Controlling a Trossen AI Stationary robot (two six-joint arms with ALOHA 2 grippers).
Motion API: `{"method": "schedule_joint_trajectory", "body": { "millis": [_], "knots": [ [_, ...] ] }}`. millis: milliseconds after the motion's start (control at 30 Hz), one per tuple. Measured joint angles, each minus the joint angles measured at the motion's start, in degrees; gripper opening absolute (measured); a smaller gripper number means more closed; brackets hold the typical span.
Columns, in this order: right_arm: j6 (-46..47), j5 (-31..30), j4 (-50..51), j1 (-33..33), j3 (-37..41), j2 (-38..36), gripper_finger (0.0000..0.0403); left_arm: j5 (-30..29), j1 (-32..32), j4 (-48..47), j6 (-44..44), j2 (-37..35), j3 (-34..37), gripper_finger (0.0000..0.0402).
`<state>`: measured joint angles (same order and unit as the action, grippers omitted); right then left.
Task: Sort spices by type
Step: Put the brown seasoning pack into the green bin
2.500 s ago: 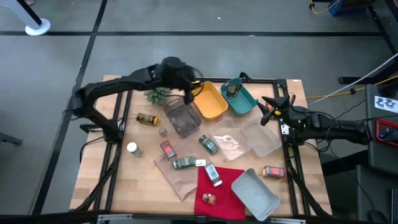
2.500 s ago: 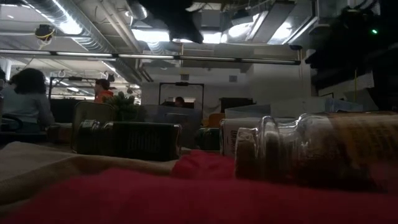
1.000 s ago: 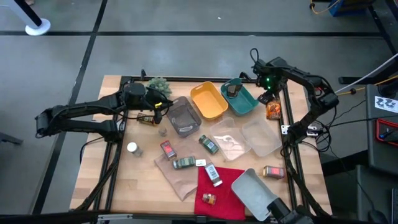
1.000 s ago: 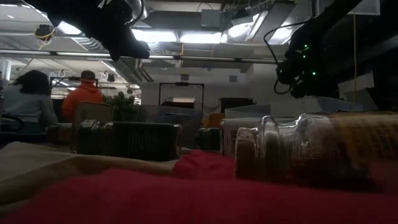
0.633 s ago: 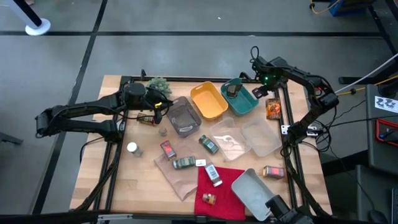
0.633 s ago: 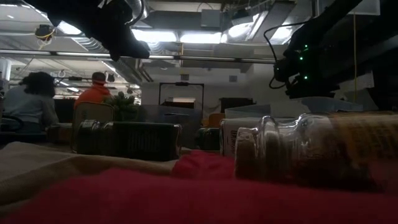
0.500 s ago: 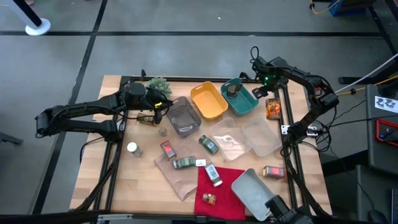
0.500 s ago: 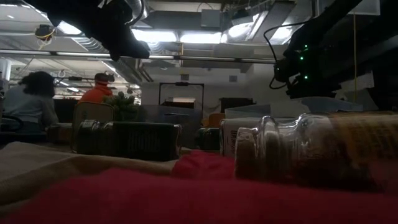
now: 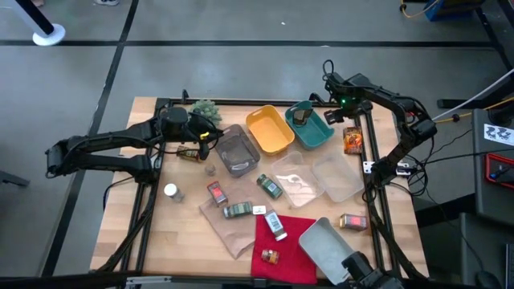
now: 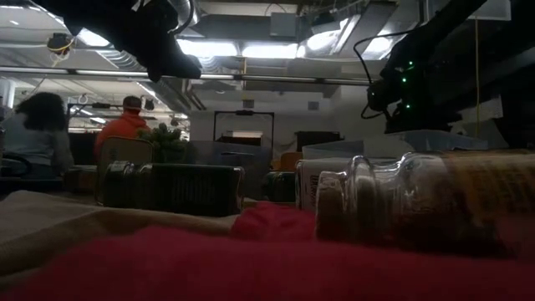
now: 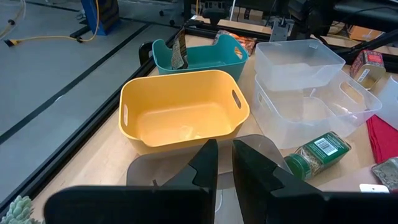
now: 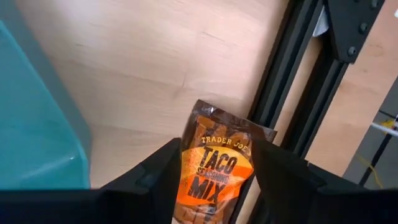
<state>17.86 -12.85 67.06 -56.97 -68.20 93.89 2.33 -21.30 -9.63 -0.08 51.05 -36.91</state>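
Observation:
The spices lie scattered on the table's near half: a yellow-capped jar (image 9: 190, 154), a white-capped jar (image 9: 171, 191), red tins (image 9: 217, 193) (image 9: 353, 221), green jars (image 9: 269, 186) (image 9: 238, 210) and a brown jar (image 9: 270, 257). A taco seasoning packet (image 12: 217, 168) lies flat at the far right, one edge on the black rail. My right gripper (image 9: 336, 120) hangs open above it, pointing down, a finger on either side of the packet in the wrist view, touching nothing. My left gripper (image 11: 225, 168) is shut and holds nothing, above the grey tray (image 9: 233, 151).
The yellow tray (image 9: 270, 130) and the teal tray (image 9: 309, 124), which holds one packet, stand at the back. Clear trays (image 9: 337, 177) stand mid-right and a pale tray (image 9: 329, 245) near right. A red cloth (image 9: 285, 245) and a spiky plant (image 9: 205, 108) are there too.
My right gripper has rolled about its own pointing line while coming down and sideways to above the taco packet, which has kept its place on the table.

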Motion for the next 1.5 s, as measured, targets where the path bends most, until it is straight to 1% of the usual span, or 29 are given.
{"method": "schedule_joint_trajectory", "body": {
  "millis": [67,100,200,267,400,533,667,833,1033,1133,1400,1500],
  "knots": [
    [0.0,1.2,2.3,0.2,0.0,0.0,0.0193,0.0,0.0,0.0,0.0,0.0,0.0,0.0033],
    [-1.6,1.8,3.6,0.7,0.0,0.0,0.0193,0.0,0.0,0.0,0.0,0.0,0.0,0.0033],
    [-8.7,2.0,7.4,2.0,0.0,0.0,0.0193,0.0,0.0,0.0,0.4,0.0,0.0,0.0033],
    [-13.4,0.8,9.2,3.1,0.1,0.0,0.0193,0.0,0.0,0.0,0.8,0.0,0.0,0.0033],
    [-19.8,-1.5,9.4,5.9,2.1,0.0,0.0193,0.0,0.0,0.0,0.7,0.0,0.0,0.0033],
    [-30.4,-1.7,9.8,8.7,6.1,0.0,0.0193,0.0,0.0,0.0,0.5,0.0,0.0,0.0033],
    [-36.2,-2.2,9.5,10.3,9.3,0.0,0.0193,0.0,0.0,0.0,0.5,0.0,0.0,0.0033],
    [-37.5,-4.4,9.2,10.5,11.3,0.0,0.0193,0.0,0.0,0.0,0.5,0.0,0.0,0.0033],
    [-37.7,-1.9,7.2,10.5,15.1,0.0,0.0193,0.0,0.0,0.0,0.5,0.0,0.0,0.0033],
    [-37.9,-1.6,5.5,10.5,17.6,-0.1,0.0193,0.0,0.0,0.0,0.5,0.0,0.0,0.0033],
    [-38.0,-4.2,-1.4,10.5,23.1,-0.1,0.0193,0.0,0.0,0.0,0.5,0.0,0.0,0.0033],
    [-37.8,-5.5,-2.6,10.6,23.6,-0.1,0.0193,0.0,0.0,0.0,0.5,0.0,0.0,0.0033]
  ]
}}
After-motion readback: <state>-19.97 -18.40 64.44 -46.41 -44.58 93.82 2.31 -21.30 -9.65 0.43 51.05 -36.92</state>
